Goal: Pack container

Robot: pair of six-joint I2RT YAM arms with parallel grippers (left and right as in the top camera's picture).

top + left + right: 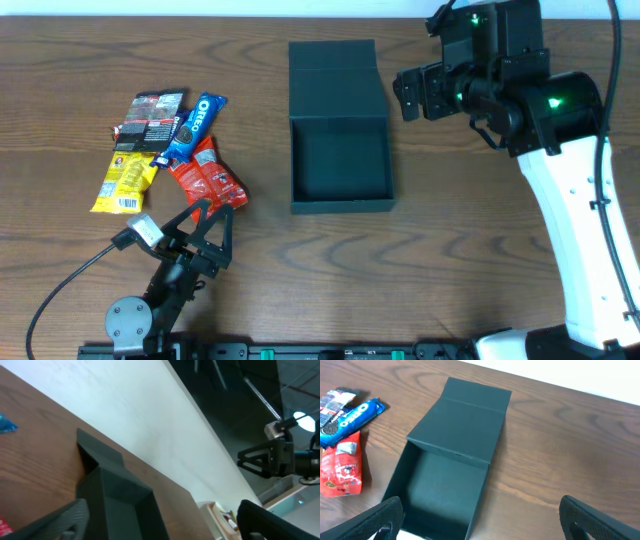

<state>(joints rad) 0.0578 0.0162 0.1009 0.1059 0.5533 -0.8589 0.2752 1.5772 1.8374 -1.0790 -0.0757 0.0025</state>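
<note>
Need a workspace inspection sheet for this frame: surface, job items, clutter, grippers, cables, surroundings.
Surface: wooden table, no spills or marks seen.
Job's things: container in the centre, open and empty, with its lid flap folded back flat.
Clutter: black packet, Oreo packet, yellow packet and red packet, bunched to the left of the container; none are inside it.
Grippers: left gripper open, holding nothing, next to the red packet; right gripper open, holding nothing, to the right of the lid flap.
Cables: black cable loops across the table from the left arm.
Surroundings: white wall behind the table.
</note>
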